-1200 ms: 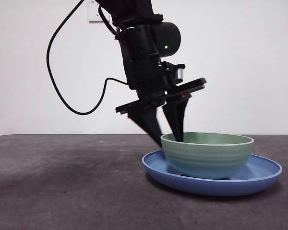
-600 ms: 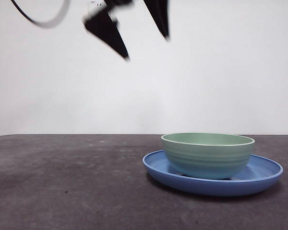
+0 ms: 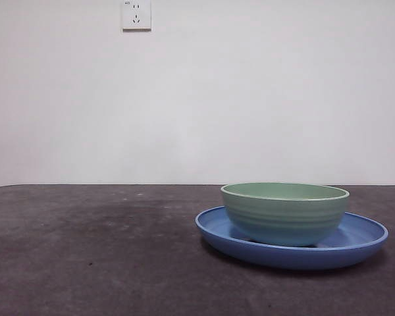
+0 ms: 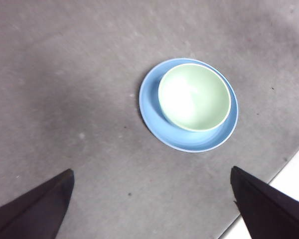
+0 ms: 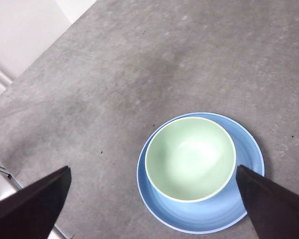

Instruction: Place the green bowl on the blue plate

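Note:
The green bowl (image 3: 284,214) stands upright inside the blue plate (image 3: 355,240) at the right of the table, a little off the plate's centre. No gripper touches it. My left gripper (image 4: 152,170) is open and empty, high above the table, with the bowl (image 4: 194,97) and plate (image 4: 148,104) well beyond its jaws. My right gripper (image 5: 152,168) is open and empty, also high up, almost over the bowl (image 5: 190,158) and plate (image 5: 189,218). Neither arm shows in the front view.
The table (image 3: 92,250) is a dark grey surface. A white wall with a socket (image 3: 136,14) stands behind it. The table's edge shows in the left wrist view (image 4: 289,164) and in the right wrist view (image 5: 35,64).
The arm whose jaws stood at the bowl's left rim has risen and left the front view. The bowl and plate have not moved.

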Robot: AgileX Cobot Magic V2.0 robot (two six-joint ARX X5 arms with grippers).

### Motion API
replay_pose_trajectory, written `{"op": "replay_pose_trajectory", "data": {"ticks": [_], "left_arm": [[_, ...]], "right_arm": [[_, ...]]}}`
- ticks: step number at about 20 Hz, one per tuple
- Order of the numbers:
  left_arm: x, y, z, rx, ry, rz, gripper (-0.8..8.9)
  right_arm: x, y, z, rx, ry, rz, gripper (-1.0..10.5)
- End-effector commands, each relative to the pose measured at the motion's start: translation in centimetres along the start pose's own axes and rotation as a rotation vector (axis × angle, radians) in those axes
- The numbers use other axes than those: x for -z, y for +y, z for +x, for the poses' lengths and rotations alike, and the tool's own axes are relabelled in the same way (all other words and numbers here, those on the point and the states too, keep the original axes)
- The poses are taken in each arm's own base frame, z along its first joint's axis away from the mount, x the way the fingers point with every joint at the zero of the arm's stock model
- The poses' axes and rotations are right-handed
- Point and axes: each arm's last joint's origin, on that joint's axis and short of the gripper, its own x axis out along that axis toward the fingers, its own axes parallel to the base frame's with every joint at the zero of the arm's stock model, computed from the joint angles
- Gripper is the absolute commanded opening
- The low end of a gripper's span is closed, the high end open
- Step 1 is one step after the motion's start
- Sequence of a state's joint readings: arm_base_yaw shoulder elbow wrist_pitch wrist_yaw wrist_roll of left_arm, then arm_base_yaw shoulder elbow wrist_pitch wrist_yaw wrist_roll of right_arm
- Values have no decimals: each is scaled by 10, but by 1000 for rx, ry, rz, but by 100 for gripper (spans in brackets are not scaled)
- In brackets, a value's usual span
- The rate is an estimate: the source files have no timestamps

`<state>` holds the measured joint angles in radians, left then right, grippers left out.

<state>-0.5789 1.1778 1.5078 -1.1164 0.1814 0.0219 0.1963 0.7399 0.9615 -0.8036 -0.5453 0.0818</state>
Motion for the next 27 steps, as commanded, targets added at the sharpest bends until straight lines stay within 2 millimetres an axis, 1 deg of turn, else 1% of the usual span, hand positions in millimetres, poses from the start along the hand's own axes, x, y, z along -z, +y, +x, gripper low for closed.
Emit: {"op": "replay_pose_trajectory", "data": {"ticks": [1,4,6,8,9,11,16,19,21,23,27], "left_arm": [[31,-3,-13,-3,-70,40,504],[78,-8,-26,34,-196,65,504],[107,-10,-31,48,-276,43,504],[130,-10,-31,53,-299,17,503],[137,-10,-32,55,-303,2,503],[143,-11,-35,57,-321,-2,503],[143,-11,-37,56,-338,6,503],[142,-11,-37,56,-349,8,503],[140,-12,-37,56,-363,11,503],[140,-12,-38,56,-366,12,503],[140,-12,-38,56,-363,11,503]], "right_arm": [[-5,3,-3,-3,-20,-19,647],[-5,3,-3,-3,-20,-19,647],[-5,3,-3,-3,-20,-19,647],[-5,3,-3,-2,-20,-19,647],[-5,3,-3,-2,-19,-19,647],[-5,3,-3,-2,-19,-18,647],[-4,2,-2,13,-8,10,647],[-2,-5,4,102,38,153,647],[1,-15,15,136,129,224,647],[1,-31,31,170,213,275,645],[-2,-72,64,225,308,344,557]]}}
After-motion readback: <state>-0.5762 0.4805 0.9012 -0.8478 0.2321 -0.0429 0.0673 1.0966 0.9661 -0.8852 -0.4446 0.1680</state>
